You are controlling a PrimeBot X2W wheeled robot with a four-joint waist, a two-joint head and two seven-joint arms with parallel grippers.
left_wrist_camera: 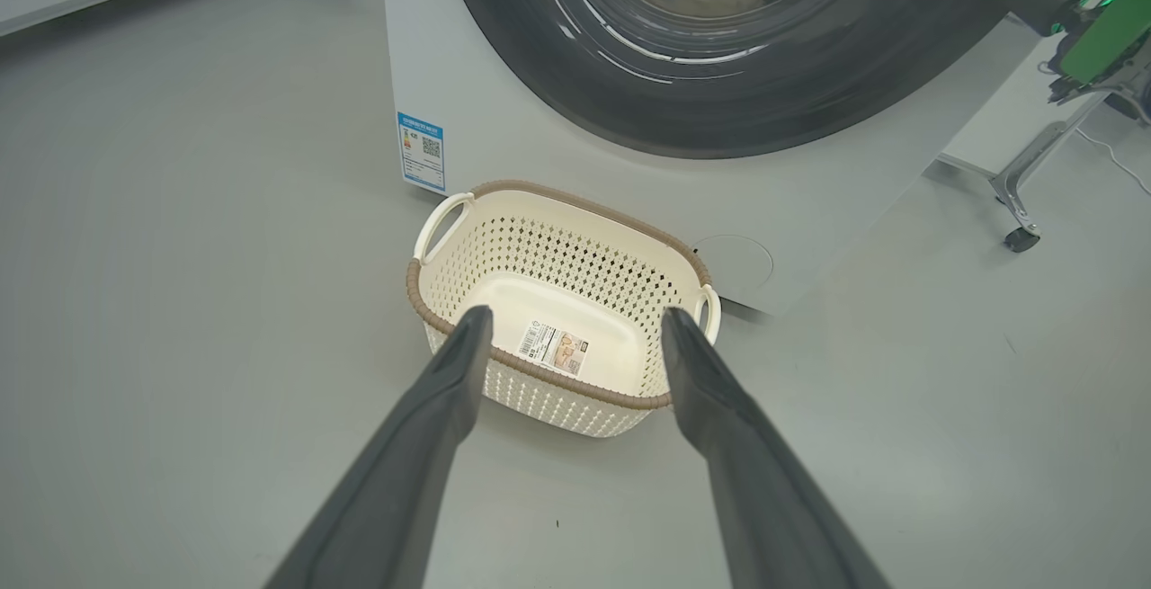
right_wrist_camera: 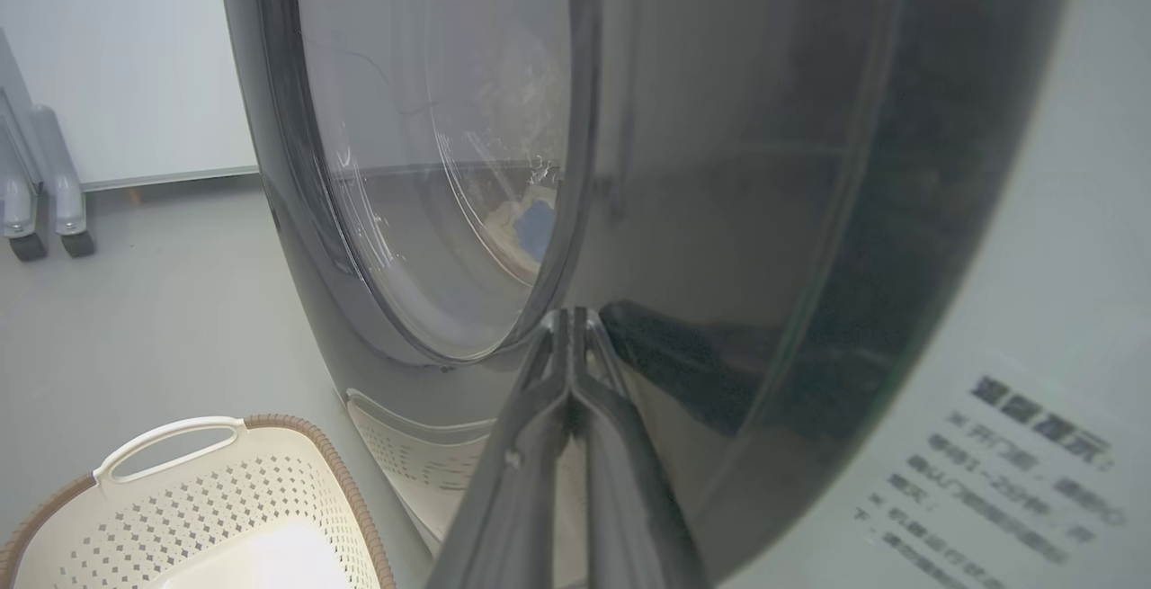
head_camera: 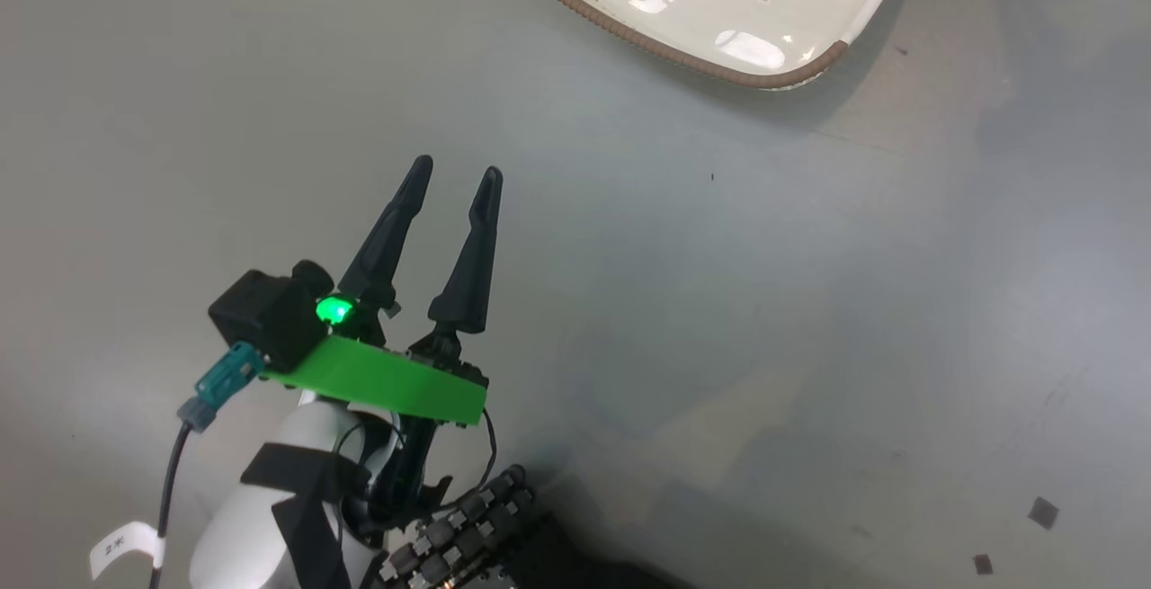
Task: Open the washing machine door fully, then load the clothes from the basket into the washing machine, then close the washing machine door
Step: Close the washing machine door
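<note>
Our right gripper [right_wrist_camera: 568, 315] was clenched, its two long dark fingers pressed together with nothing between them. Their tips rested against the wide glossy black rim of the large round washing machine door [right_wrist_camera: 719, 193]. Through the door's bulging clear glass we saw the clothes [right_wrist_camera: 532, 227], a soft cream bundle with a bright blue patch, lying inside the drum of the big white front-loading washing machine [left_wrist_camera: 504, 148]. The small cream perforated plastic basket [left_wrist_camera: 575, 247] with the brown rim stood empty on the grey floor [head_camera: 719, 301], just in front of the machine's base. Our left gripper [head_camera: 455, 170] hung released, fingers spread and holding nothing, above bare floor near the basket. We judged loading done and the closing push in hand. The door looked shut or nearly so, though we could not tell whether it had latched. The main risk was the contact itself: narrow fingertips on a slick, curved rim could skid sideways onto the glass under pressure, wasting the push and leaving the door ajar. A push too gentle, or placed far from the latch side, could let the door spring back. Fabric caught at the gasket, which we could not see, would do likewise. Lowering or swinging either arm carelessly could also knock the light basket against the machine.
</note>
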